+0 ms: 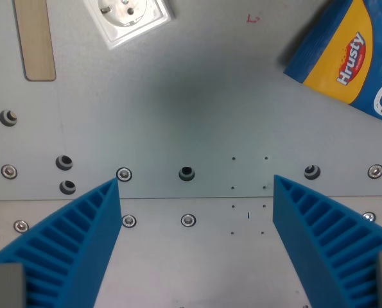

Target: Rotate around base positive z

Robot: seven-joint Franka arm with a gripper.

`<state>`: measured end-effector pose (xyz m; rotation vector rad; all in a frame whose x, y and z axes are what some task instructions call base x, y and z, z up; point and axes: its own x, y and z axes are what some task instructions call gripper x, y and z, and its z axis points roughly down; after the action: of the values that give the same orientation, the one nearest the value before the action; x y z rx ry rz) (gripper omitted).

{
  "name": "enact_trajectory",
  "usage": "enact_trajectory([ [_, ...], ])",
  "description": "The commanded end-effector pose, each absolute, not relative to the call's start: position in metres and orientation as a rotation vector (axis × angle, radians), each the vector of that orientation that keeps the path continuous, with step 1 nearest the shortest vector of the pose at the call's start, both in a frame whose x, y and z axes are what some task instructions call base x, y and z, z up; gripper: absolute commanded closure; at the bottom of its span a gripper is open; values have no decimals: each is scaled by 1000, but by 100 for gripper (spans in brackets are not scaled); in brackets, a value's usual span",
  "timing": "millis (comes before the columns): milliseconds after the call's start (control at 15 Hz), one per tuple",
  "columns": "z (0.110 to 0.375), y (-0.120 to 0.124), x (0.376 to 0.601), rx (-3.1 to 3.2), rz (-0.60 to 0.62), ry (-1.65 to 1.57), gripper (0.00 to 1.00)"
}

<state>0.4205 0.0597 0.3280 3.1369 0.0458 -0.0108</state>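
The pincer [196, 186] hangs spread wide with nothing between its blue fingers [81, 231], over the grey counter [191, 102]. A socket [130, 16] and a blue packet [351, 54] lie well beyond.

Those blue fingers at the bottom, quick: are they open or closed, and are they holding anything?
Gripper: open. The two blue fingers stand wide apart with only bare grey plate between them; they hold nothing.
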Motion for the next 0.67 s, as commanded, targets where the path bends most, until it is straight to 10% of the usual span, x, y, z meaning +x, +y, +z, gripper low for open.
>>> enact_trajectory([
  [67,331,60,420,3137,-1,66,0],
  [667,331,60,420,3126,-1,254,0],
])
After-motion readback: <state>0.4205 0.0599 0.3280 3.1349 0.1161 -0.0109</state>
